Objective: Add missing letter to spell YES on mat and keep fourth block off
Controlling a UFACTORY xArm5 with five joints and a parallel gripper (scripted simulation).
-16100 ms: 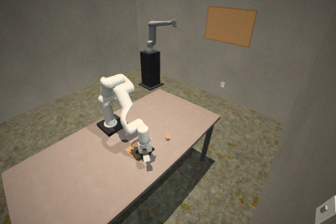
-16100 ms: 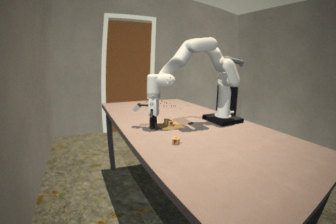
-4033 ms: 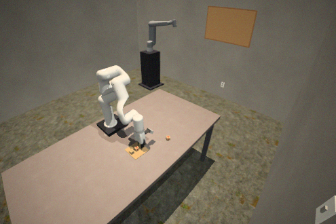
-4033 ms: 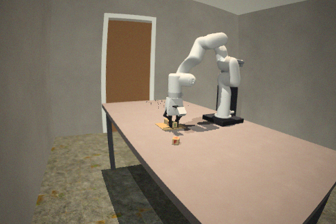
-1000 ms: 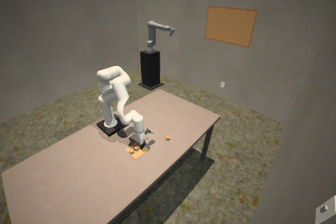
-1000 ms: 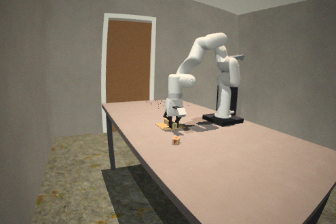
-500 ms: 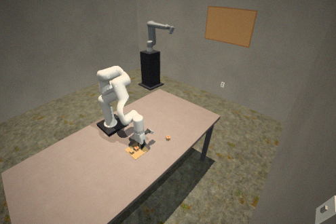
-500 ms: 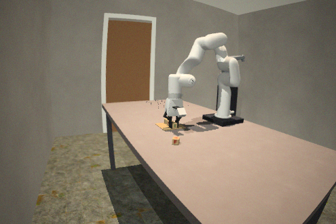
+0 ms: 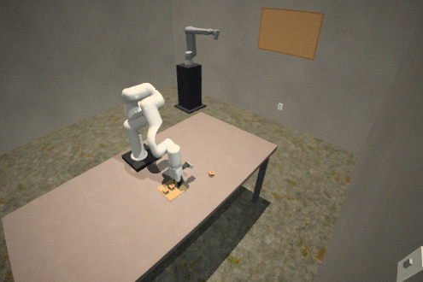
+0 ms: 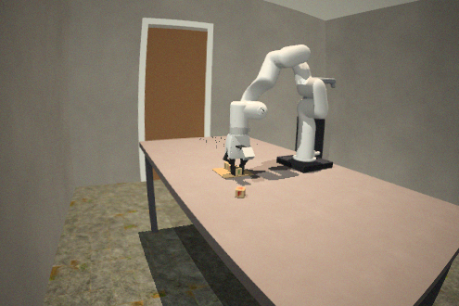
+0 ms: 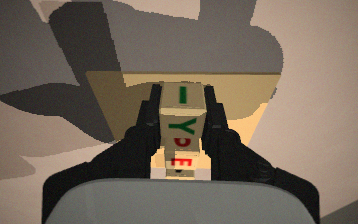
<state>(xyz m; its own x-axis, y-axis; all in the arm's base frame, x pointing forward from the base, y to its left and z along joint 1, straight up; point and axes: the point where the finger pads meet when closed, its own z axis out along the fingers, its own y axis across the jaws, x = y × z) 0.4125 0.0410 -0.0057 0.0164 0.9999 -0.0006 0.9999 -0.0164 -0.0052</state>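
My gripper (image 9: pixel 179 184) (image 10: pixel 238 172) (image 11: pixel 182 99) points down over the mat (image 9: pixel 172 196) (image 10: pixel 220 172) (image 11: pixel 250 90) and is shut on a tan block (image 10: pixel 238 171) (image 11: pixel 183 126). That block has a green Y on top and a green bar on its side. It looks upright, at or just above the mat; contact is hard to tell. The E block (image 9: pixel 172 186) (image 11: pixel 181 161), red E on top, stands beyond it. A third block (image 9: pixel 165 191) (image 10: pixel 227 165) (image 11: pixel 180 173) stands behind that; its top letter is hidden in the wrist view. The three are roughly in line.
A fourth block (image 9: pixel 212 173) (image 10: pixel 240 192) with red markings lies off the mat on the table (image 9: pixel 105 214) (image 10: pixel 337 223). The robot's black base plate (image 9: pixel 138 165) (image 10: pixel 309 164) stands behind the mat. The arm's shadow falls across part of the mat.
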